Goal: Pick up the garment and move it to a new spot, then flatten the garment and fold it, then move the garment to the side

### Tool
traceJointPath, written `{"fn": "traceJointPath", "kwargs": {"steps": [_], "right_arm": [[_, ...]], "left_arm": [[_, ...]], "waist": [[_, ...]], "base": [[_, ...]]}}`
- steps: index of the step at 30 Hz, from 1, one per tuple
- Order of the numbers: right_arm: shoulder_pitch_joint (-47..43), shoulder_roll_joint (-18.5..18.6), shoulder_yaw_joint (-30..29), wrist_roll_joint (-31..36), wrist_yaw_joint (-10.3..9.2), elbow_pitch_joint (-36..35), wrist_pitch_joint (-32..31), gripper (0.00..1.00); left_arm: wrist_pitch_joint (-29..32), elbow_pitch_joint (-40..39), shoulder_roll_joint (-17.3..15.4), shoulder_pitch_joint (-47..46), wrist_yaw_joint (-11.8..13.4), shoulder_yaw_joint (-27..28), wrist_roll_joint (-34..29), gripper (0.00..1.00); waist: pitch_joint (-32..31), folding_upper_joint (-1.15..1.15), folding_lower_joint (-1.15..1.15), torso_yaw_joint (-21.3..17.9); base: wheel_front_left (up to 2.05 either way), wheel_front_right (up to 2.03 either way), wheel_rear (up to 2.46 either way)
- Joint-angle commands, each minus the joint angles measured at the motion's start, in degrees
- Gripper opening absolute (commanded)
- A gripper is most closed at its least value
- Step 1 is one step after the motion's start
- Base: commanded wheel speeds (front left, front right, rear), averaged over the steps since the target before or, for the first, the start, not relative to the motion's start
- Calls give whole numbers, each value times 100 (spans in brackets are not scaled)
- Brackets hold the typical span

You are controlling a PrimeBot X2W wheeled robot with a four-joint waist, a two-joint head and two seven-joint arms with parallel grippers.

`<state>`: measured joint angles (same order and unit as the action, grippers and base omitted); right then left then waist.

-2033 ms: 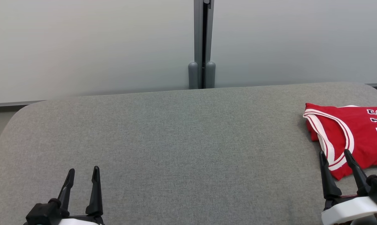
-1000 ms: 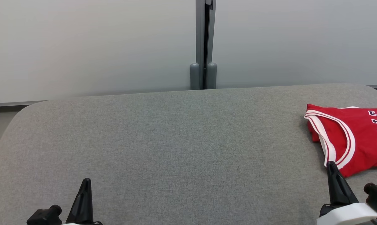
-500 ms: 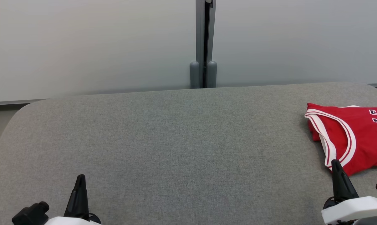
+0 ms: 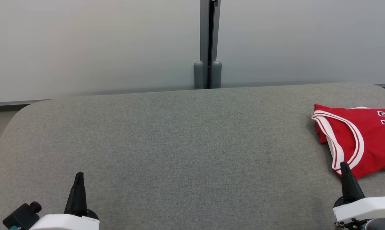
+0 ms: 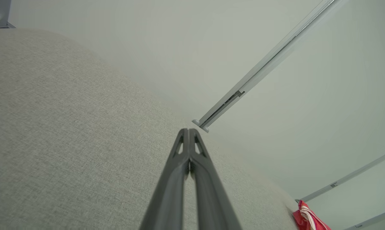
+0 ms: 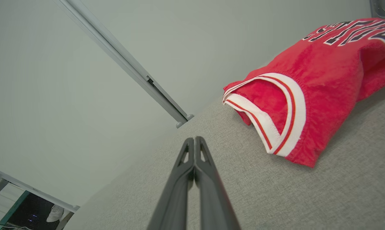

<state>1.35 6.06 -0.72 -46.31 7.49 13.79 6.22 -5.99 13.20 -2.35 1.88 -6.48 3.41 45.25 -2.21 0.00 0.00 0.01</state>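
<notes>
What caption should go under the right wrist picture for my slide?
Shut right claw points across the grey fabric surface, close to a folded red jersey.

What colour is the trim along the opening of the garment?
The trim is white with a thin red stripe; the right wrist view shows it best.

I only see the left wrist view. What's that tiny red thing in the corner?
Observer: A red jersey with dark letters edged in white.
Operator: Is the other gripper holding it?
Observer: No. The right gripper is shut and empty, its tip beside the jersey, not touching.
</notes>
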Motion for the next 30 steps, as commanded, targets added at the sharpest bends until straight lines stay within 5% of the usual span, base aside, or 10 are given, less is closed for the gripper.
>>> {"fn": "traceJointPath", "kwargs": {"steps": [1, 30], "right_arm": [[162, 29, -47, -205, 0, -62, -60, 0], [321, -112, -280, -2050, 1, -30, -581, 0]], "left_arm": [[43, -61, -41, -189, -18, 44, 207, 0], [552, -5, -53, -468, -58, 165, 2096, 0]], "waist": [[4, 0, 0, 0], [81, 0, 0, 0]], "base": [[0, 0, 0], [0, 0, 0]]}}
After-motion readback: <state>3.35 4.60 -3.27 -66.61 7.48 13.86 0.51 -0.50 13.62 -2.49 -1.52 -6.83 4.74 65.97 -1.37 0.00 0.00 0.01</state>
